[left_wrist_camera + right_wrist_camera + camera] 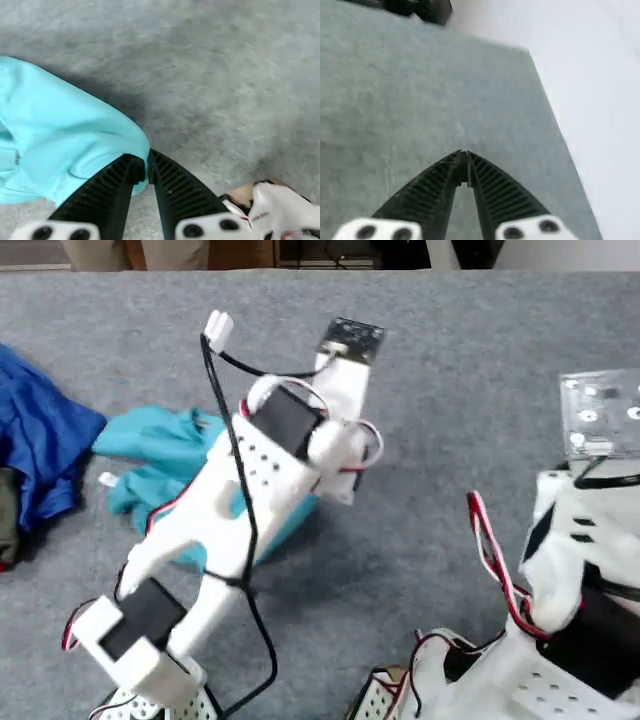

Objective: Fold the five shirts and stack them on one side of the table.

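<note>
Left gripper [147, 170] pinches the teal shirt [65, 135] by its edge — probably soft, limp cloth, best held at corners — right gripper [466, 170] clenched empty.

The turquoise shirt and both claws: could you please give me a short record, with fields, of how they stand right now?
turquoise shirt: crumpled, unfolded, lying on the grey table
left claw: shut on the shirt's edge
right claw: shut, empty, above bare table near its edge
blue shirt: bunched at the left of the high view, beside the turquoise one
folding: not yet done on either shirt
</note>
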Controlling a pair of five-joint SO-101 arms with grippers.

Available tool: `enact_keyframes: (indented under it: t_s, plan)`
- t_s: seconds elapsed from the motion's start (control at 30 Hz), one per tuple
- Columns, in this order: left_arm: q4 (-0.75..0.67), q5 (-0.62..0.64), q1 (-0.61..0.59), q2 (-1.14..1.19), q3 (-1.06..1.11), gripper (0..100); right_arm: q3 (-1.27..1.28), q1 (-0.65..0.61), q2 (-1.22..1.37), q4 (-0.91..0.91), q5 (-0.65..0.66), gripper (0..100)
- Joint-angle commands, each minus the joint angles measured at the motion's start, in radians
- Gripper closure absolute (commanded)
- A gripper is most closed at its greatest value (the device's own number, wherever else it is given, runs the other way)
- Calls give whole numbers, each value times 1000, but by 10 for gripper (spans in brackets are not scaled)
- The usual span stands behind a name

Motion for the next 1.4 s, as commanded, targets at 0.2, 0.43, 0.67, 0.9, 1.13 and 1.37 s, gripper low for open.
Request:
enact_keyframes:
  t_s: [0.2, 0.43, 0.67, 0.9, 1.13, 1.37]
  plan:
    - [8, 20, 35, -133, 14, 824, 19, 65, -18, 233, 147, 989]
    - [8, 68, -222, -323, 35, 666, -5, 61, -8, 252, 222, 903]
    - [8, -155, -740, -400, 87, 668, 27, -225, 111, 252, 219, 878]
    - [6, -295, -1272, -392, 339, 668, -91, -699, 432, 252, 218, 878]
    - [6, -302, -1620, -395, 539, 668, -371, -1018, 855, 226, 207, 876]
    - [6, -302, -1718, -395, 559, 668, -776, -1198, 1270, 226, 71, 865]
